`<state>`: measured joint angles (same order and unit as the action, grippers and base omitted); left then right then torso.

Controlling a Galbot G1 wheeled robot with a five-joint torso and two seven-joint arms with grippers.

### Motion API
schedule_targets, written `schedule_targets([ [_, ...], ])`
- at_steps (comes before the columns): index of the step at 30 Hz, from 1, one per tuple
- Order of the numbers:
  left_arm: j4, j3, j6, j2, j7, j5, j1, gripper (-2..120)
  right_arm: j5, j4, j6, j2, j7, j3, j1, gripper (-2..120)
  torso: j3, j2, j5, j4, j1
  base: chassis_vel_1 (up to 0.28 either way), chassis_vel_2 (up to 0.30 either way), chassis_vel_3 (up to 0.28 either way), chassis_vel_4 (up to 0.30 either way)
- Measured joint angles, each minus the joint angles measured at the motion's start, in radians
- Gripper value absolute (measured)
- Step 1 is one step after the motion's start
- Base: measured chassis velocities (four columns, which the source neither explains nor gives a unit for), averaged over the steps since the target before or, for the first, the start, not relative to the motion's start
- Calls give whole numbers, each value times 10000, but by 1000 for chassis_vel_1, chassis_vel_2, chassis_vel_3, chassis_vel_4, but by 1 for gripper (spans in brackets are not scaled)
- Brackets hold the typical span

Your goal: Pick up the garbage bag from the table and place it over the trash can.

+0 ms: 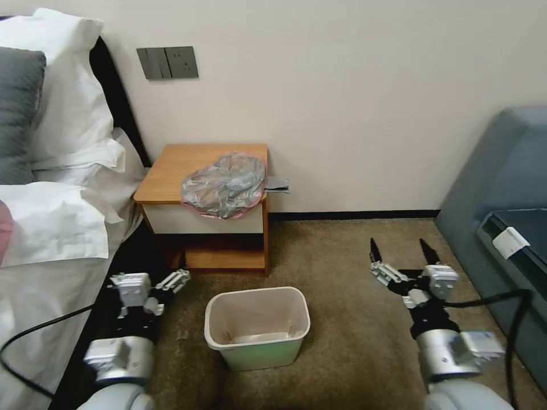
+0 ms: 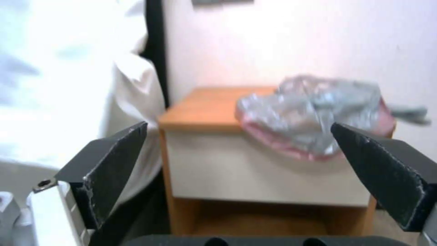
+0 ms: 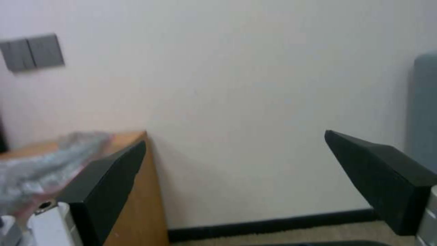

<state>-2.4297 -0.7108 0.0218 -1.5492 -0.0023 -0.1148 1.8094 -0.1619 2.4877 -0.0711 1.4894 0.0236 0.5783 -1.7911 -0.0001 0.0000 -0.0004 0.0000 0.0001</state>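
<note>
Left gripper (image 2: 239,150) spread wide, empty, raised beside the bin (image 1: 257,326). Right gripper (image 1: 401,246) wide too, holding nothing. Bag (image 1: 224,184) sits crumpled on table (image 1: 171,171).

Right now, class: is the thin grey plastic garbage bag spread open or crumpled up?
Crumpled. The thin grey plastic garbage bag lies bunched in a wrinkled heap on the wooden nightstand, its pink rim drooping over the front edge.
</note>
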Motion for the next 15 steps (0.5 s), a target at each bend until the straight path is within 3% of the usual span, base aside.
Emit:
schedule_targets([
  [4, -721, -334, 52, -99, -7, -240, 523, 100, -111, 222, -58, -8, 20, 21, -164, 100, 0, 0, 8, -1, -1, 0, 0, 0, 0],
  [6, -787, -532, 553, 260, -8, -452, 848, 100, -116, 227, -63, -11, 25, 23, -170, 100, 0, 0, 3, 0, -1, 0, 0, 0, 0],
  [9, -798, -578, 706, 559, -8, -525, 944, 100, -266, 227, -151, -52, 76, 19, -172, 100, 0, 0, 2, -2, 0, 0, 0, 0, 0],
  [15, -786, -474, 703, 758, -44, -544, 970, 100, -2269, 187, -1391, -755, 809, -212, 190, 100, 0, 0, 4, 0, -1, 0, 0, 0, 0],
])
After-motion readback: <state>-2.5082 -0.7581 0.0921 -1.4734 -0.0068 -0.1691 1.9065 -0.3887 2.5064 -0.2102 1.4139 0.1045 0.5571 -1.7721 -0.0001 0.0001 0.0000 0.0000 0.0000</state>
